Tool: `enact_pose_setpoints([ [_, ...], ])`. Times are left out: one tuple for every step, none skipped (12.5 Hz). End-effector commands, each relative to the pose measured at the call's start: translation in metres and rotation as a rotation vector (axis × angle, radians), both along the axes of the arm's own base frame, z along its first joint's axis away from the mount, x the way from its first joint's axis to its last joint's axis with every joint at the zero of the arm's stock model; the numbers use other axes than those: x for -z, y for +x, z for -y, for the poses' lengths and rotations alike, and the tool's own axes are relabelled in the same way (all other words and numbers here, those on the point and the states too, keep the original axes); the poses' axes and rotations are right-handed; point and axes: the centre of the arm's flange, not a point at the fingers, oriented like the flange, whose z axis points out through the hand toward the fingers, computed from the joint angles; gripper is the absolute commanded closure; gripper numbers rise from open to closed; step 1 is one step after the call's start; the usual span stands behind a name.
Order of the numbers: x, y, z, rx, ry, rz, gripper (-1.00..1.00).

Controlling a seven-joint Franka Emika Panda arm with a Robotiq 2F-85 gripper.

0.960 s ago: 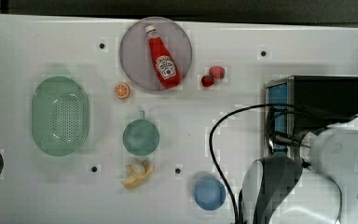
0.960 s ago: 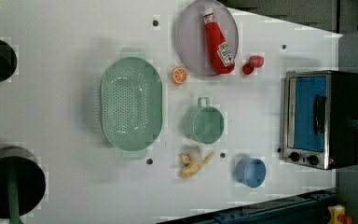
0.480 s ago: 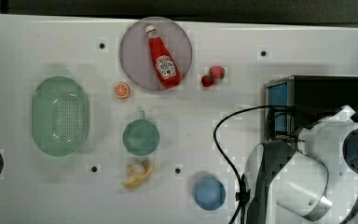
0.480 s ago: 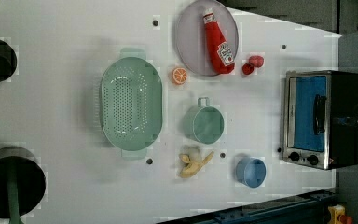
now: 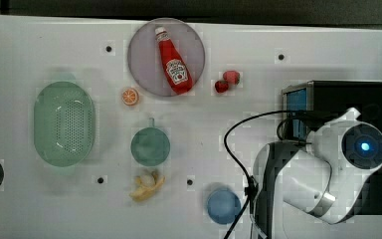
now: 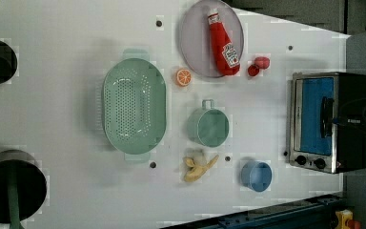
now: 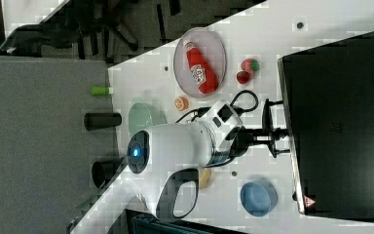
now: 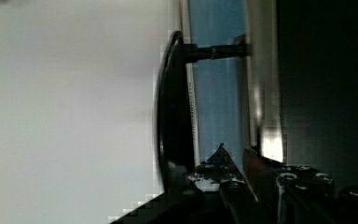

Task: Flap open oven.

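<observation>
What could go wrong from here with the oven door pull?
1. The gripper sits at the handle of the oven. A straight pull rather than an arc may drag the whole oven toward the blue cup.
2. The black cable loops beside the arm and could snag as it swings.
</observation>
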Motion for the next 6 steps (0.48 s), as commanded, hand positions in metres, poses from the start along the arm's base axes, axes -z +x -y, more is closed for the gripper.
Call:
enact_pose_setpoints([
  [-0.006,0.0,-0.008,-0.046,0.007,0.011,0.65],
  [-0.001,0.001,-0.01,-0.049,0.009,0.003,0.65],
  [0.002,0.002,-0.012,-0.047,0.007,0.003,0.65],
  [0.005,0.005,-0.014,-0.049,0.0,0.006,0.65],
  [0.007,0.006,-0.02,-0.052,-0.005,0.003,0.65],
  [0.01,0.009,-0.028,-0.052,-0.014,-0.004,0.65],
])
